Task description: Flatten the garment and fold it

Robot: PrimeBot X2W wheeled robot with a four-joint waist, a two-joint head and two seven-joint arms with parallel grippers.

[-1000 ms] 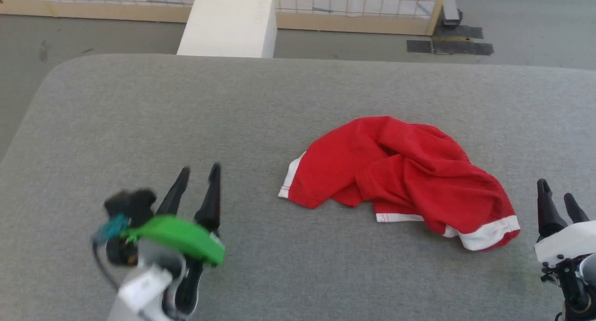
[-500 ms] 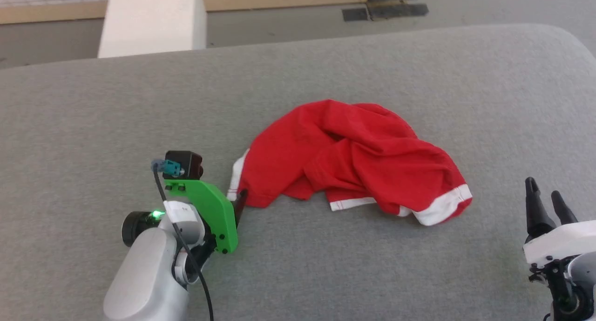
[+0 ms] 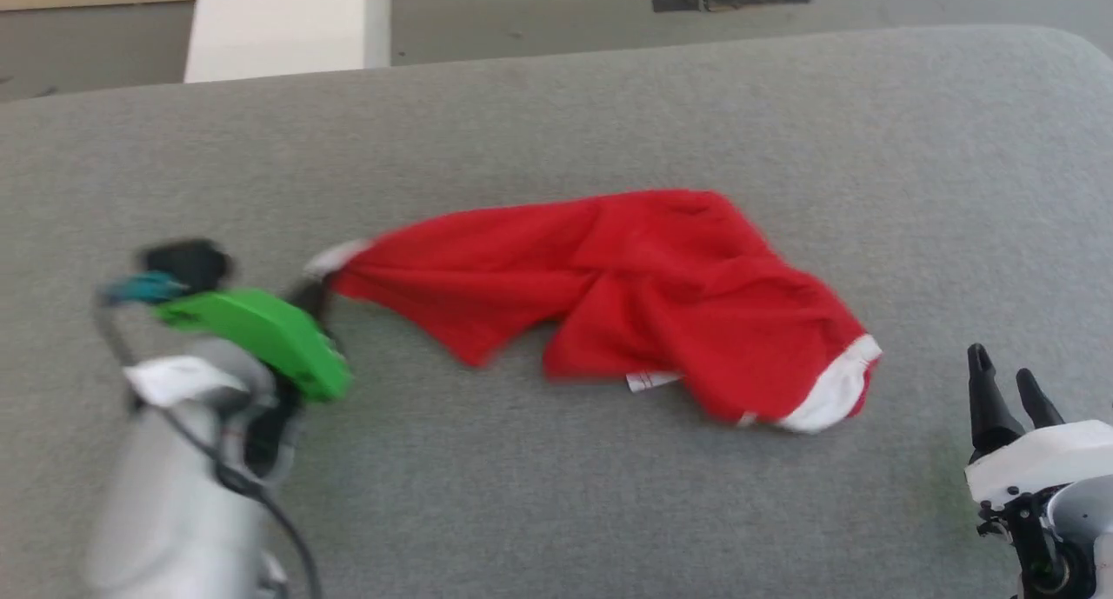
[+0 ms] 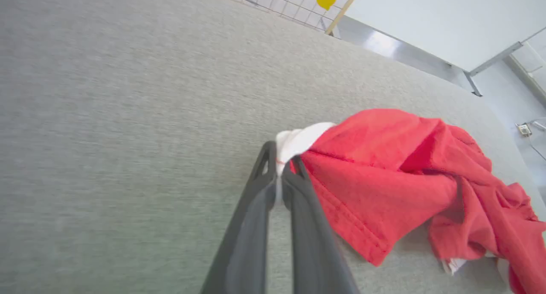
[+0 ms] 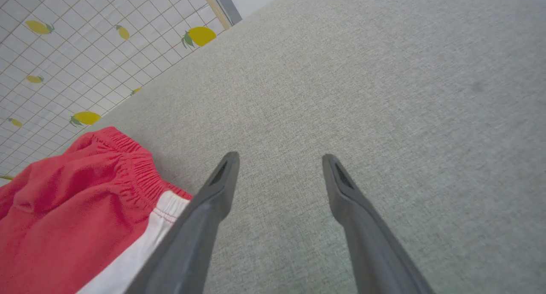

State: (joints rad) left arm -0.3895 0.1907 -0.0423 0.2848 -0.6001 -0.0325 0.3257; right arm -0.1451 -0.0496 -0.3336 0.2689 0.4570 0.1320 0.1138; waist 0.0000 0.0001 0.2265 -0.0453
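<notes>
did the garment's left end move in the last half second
Yes. Pinched in the left gripper, the white-banded end of the garment has been dragged to the robot's left, now nearly below the white block.

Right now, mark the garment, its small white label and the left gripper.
garment (image 3: 661, 295), head view, on its red middle.
white label (image 3: 652, 380), head view, middle of the tag at the near edge.
left gripper (image 4: 282, 157), left wrist view, between the fingertips shut on the garment.

Garment (image 3: 626, 295) apparently dragged; left end effector (image 4: 282, 157) clamped.
</notes>
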